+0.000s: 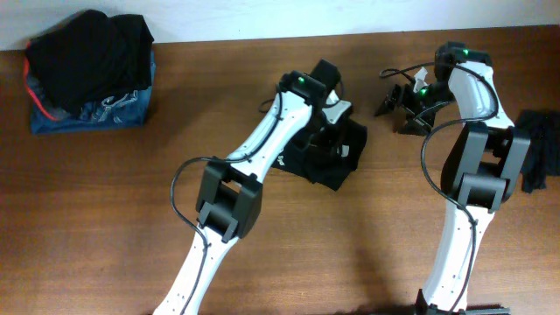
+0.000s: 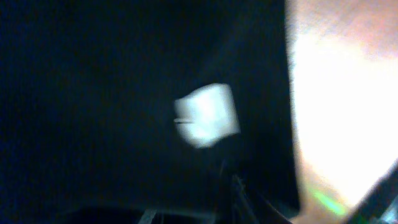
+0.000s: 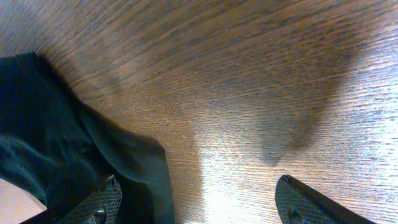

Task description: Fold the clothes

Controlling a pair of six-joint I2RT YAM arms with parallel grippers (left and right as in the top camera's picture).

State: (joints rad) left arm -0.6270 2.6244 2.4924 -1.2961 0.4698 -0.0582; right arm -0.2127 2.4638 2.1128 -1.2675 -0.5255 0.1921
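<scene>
Roughly at the middle of the desk (image 1: 105, 219), the black T-shirt (image 1: 337, 166) lies bunched under the left gripper (image 1: 335, 122). That arm reaches forward and pitches down into the cloth; whether its fingers are clenched cannot be told. Toward the far right corner, the right gripper (image 3: 198, 186) hangs spread over bare wood, the shirt's edge near one finger (image 3: 102, 199).

Table (image 1: 367, 262): brown wood with fine straight grain, filling almost the whole overhead view.
Wall (image 1: 262, 17): pale, plain strip along the far edge of the table.
Light: soft, from above; a bright glare (image 3: 230, 180) lies on the wood.
</scene>
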